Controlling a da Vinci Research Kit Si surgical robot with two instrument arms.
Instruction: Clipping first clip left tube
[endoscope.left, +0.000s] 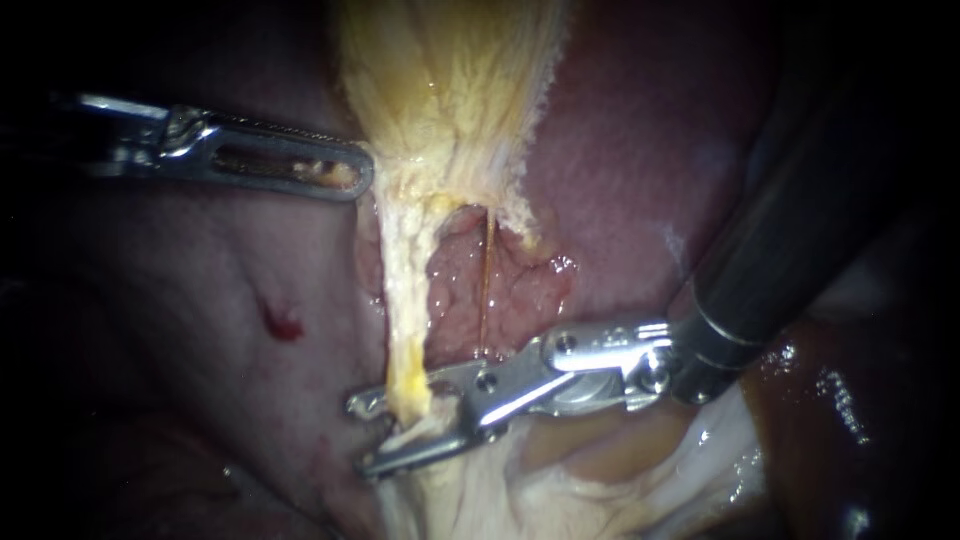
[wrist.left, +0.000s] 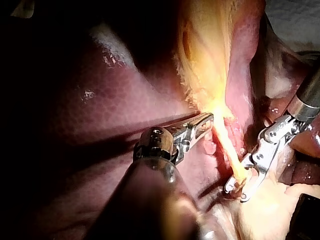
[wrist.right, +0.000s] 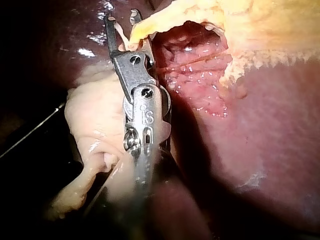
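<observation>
- The left instrument (endoscope.left: 355, 175) comes in level from the left, and its jaws lie together, pinched on the lower edge of the gallbladder (endoscope.left: 450, 80)
- The gallbladder, yellow and fibrous, narrows below that grip into the left tube (endoscope.left: 405, 300), a pale yellow band running down across the pink, raw tissue
- A thin tube (endoscope.left: 487, 280) runs down just to the right of the left tube, apart from it
- The right instrument (endoscope.left: 360, 435) comes in from the upper right; its jaws stand open with a clear gap, astride the lower end of the left tube, which passes between them
- The liver (endoscope.left: 620, 150) lies behind all of this, and a small red spot (endoscope.left: 283, 325) marks it left of the tube
</observation>
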